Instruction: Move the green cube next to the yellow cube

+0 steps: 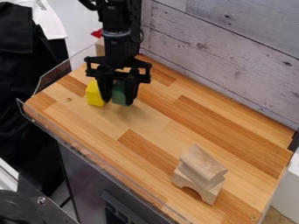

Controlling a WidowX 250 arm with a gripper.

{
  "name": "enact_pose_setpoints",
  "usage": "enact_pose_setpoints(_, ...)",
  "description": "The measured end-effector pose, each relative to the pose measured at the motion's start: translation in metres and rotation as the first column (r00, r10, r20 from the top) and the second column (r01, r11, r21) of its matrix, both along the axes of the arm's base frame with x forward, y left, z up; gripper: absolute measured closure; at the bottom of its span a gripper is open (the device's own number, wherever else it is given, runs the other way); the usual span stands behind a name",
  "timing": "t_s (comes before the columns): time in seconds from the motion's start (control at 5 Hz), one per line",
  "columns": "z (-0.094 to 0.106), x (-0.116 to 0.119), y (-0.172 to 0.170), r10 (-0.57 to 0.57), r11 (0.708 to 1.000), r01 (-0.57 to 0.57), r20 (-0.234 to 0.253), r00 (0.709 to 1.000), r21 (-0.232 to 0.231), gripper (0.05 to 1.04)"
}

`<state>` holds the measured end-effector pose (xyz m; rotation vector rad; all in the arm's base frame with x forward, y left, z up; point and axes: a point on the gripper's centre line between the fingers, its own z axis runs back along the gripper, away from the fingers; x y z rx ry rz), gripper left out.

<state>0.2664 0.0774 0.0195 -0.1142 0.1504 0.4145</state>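
The black gripper (119,98) hangs over the upper left part of the wooden table, pointing down. Its fingers stand on either side of the green cube (119,93) and are shut on it. Just left of the gripper's left finger is the yellow cube (93,93), resting on the table. That finger lies between the two cubes and hides part of the yellow one's right side. Whether the green cube touches the table cannot be told.
Wooden blocks (201,172), an arch with a rounded piece on top, stand near the table's lower right. A clear low guard (88,155) runs along the front edge. A plank wall (227,57) rises behind. Another wooden block (100,47) with something red stands behind the arm.
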Motion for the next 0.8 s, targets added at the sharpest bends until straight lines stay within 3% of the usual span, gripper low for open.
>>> enact_pose_setpoints(0.8,-0.0142,-0.0009,-0.0064,-0.011,1.000,0.010,-0.032,0.999,-0.020,0.537)
